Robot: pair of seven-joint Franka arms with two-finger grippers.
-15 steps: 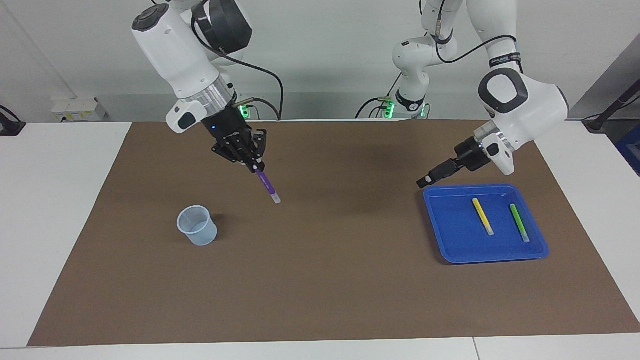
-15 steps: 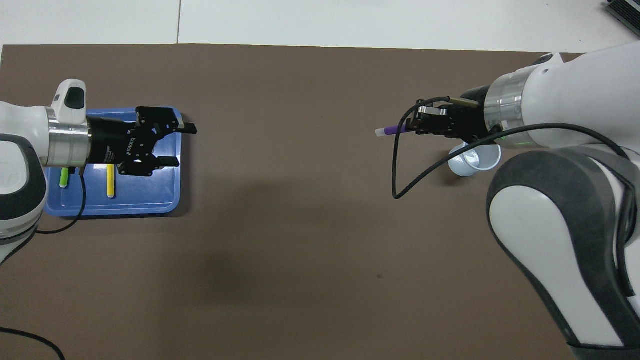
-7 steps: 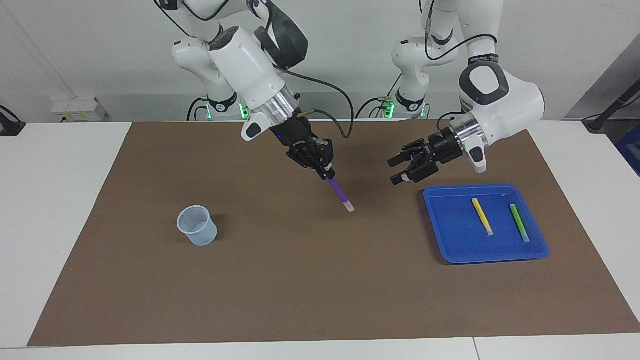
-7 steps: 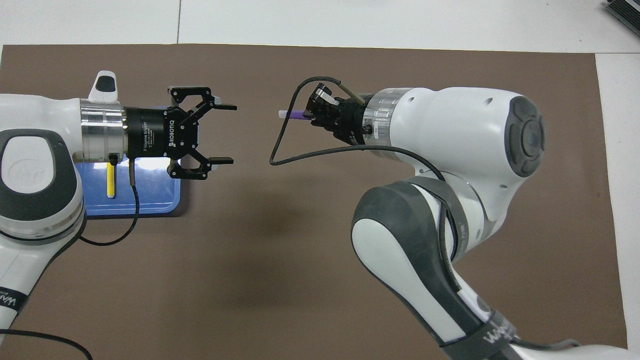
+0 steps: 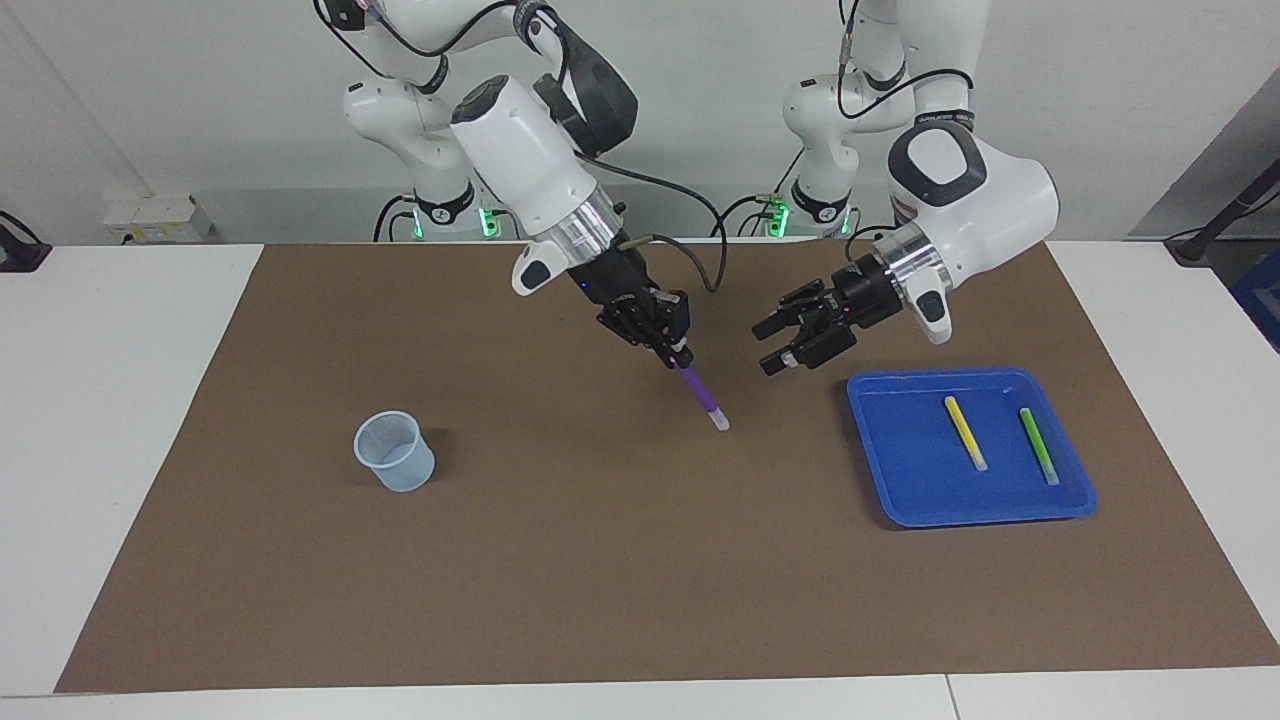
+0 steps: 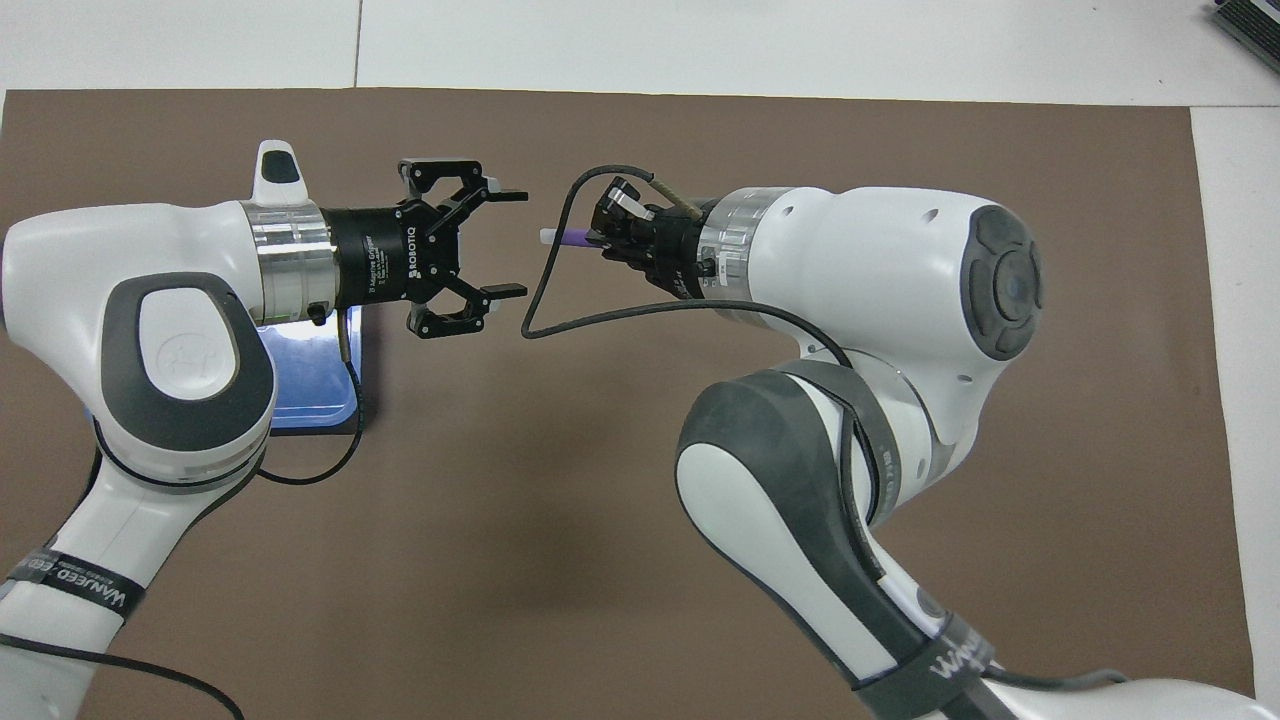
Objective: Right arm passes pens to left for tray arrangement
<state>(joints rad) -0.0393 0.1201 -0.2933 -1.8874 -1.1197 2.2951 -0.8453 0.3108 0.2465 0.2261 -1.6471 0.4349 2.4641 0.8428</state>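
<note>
- The right pincer (image 5: 678, 352), in the upper middle of the facing frame, is pinching the purple pen (image 5: 700, 392) by its coloured end. The pen hangs in the air over the bare brown mat (image 5: 600, 560), not touching it.
- The pen's long axis slants down and away from the right pincer, its pale tip (image 5: 720, 423) lowest. In the overhead frame that tip (image 6: 548, 236) points toward the left pincer (image 6: 505, 243), so the free end is the one offered.
- The left pincer (image 5: 765, 347) is spread wide and aimed at the pen from the tray's side. In the overhead frame the tip sits just short of the gap between the two fingers, roughly level with its middle — near, but apart.
- My reading: the handover turns on this line-up. The left pincer has to advance along its own axis until the fingers straddle the pale end or the shaft just past it; only then should the right pincer let go.
- The risk, as I judge it, is height — the facing frame shows the pen tip lower than the left fingertips, so a straight advance may pass above it.
- The blue tray (image 5: 900, 500) lies at the middle right of the facing frame, holding the yellow pen (image 5: 965, 432) and the green pen (image 5: 1039, 445), side by side and apart.
- A clear cup (image 5: 394, 451) stands at the left of that frame, well away.
</note>
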